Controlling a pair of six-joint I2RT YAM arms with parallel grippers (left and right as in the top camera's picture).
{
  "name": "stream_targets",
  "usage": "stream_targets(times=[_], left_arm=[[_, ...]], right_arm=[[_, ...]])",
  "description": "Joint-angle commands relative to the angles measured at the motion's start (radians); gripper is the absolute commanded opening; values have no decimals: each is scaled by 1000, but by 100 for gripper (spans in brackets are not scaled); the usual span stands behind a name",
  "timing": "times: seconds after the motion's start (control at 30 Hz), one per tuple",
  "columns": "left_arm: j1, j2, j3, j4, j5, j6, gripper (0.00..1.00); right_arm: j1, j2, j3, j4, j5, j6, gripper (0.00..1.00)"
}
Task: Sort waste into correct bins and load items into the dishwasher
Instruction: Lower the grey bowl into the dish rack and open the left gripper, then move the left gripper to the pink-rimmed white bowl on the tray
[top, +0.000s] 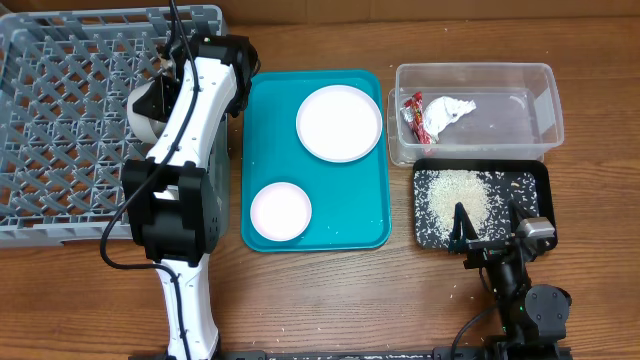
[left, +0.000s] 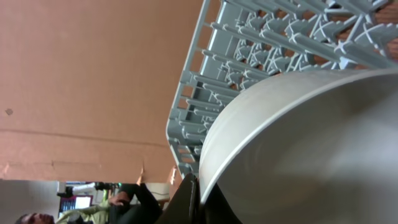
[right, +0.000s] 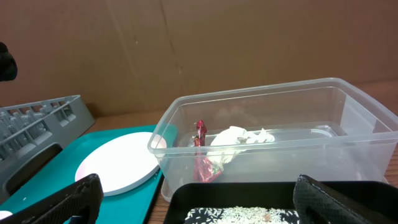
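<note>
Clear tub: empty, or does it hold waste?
Holds waste: a red-and-white snack wrapper and a crumpled white napkin lie inside the clear tub.

The left arm (top: 190, 120) reaches over the grey rack (top: 70, 130) with a pale bowl (top: 140, 112) at its tip. A plate (top: 339, 122) and small bowl (top: 280, 211) sit on the teal tray (top: 350, 200); rice (top: 455, 195) covers the black tray (top: 545, 190).

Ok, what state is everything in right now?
Left tool: shut on the pale bowl, over the rack.
Right tool: open, empty, by the black tray.
Plate: flat on the teal tray.
Small bowl: upright, empty, on the teal tray.
Wrapper: in the clear tub.
Napkin: crumpled, beside it.
Grains: spread in the black tray.
</note>
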Motion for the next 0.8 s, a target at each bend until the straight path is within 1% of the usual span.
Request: stream_targets(times=[0.0,0.13,0.43,0.53,0.67,0.73,0.77], left_arm=[[5,18,0,18,-22,19,4],[5,21,-10,35,10,19,4],[5,21,-113,72,-1,20,4],[0,21,-123,69,-1,42,4],[-32,21,-121,49,-1,42,4],[-55,21,-120,39,1,42,6],[-68,21,-119,34,3,42,9]], right_arm=[[-3,-12,-10,6,5,-3,100],[-3,-12,-10,6,5,-3,100],[-3,-12,-10,6,5,-3,100],[-3,-12,-10,6,6,-3,100],[-3,-12,-10,6,5,-3,100],[-3,-12,-10,6,6,-3,100],[-3,-12,-10,6,5,-3,100]])
